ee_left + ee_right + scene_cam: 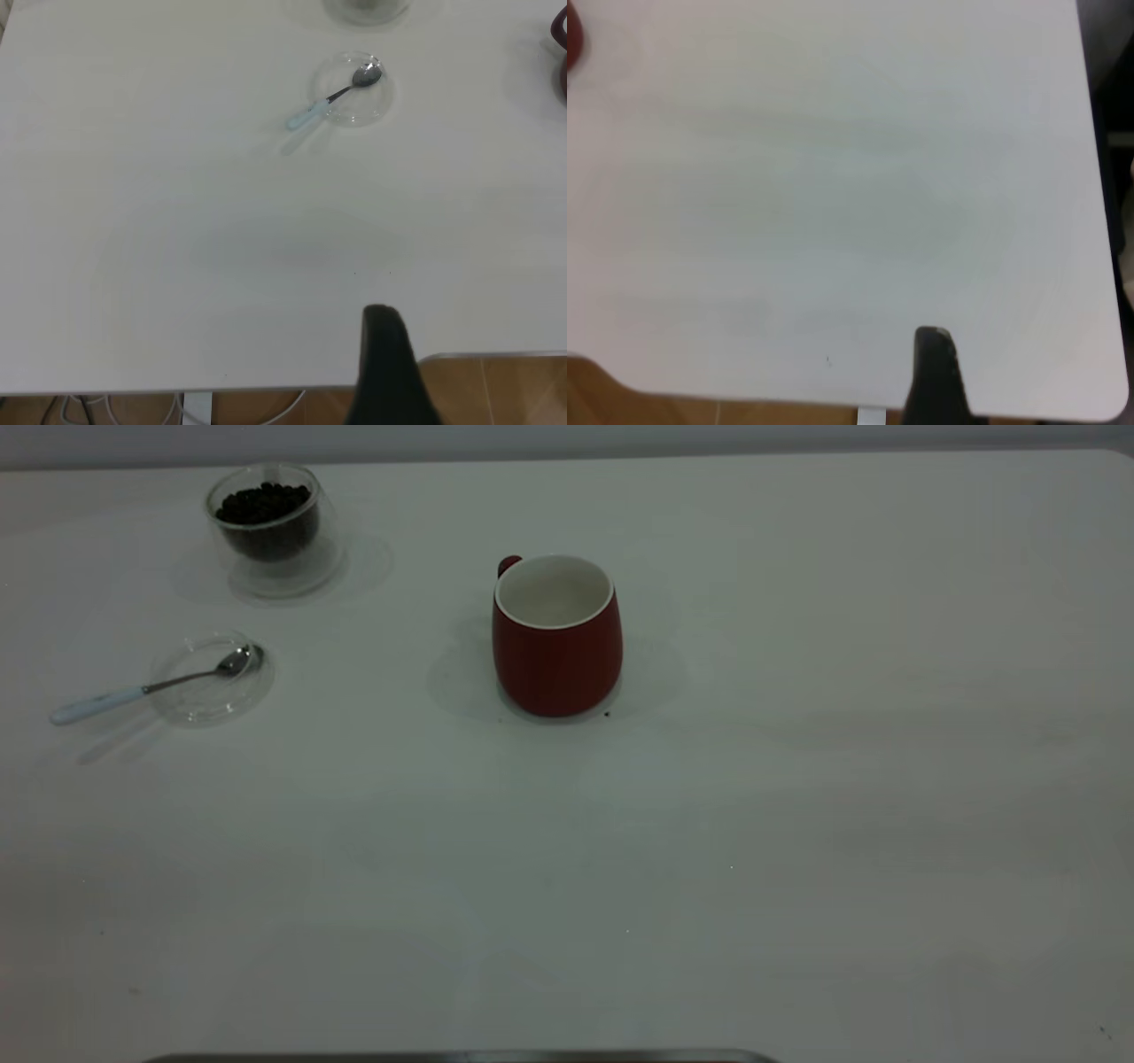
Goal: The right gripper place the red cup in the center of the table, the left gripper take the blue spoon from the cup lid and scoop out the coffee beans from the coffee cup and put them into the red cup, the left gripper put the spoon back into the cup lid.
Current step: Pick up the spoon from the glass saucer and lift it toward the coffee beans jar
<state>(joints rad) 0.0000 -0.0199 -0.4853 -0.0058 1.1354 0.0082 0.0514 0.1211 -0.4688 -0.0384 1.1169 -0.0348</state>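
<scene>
The red cup (558, 655) stands upright near the middle of the table (709, 824), handle to the back, and its white inside looks bare. At the back left is the coffee cup (275, 558), a clear glass holding coffee beans (264, 503). The blue spoon (142, 689) rests with its metal bowl in the cup lid (199, 707) and its pale handle out over the rim. Neither arm shows in the exterior view. The left gripper (383, 319) hangs shut over the table's near edge, far from the blue spoon (332, 96). The right gripper (932, 341) is shut near a table corner, holding nothing.
A tiny dark speck (607, 713) lies by the red cup's base. A grey metal edge (461, 1057) runs along the bottom of the exterior view. The wrist views show the table's edge with brown floor (496, 390) beyond it.
</scene>
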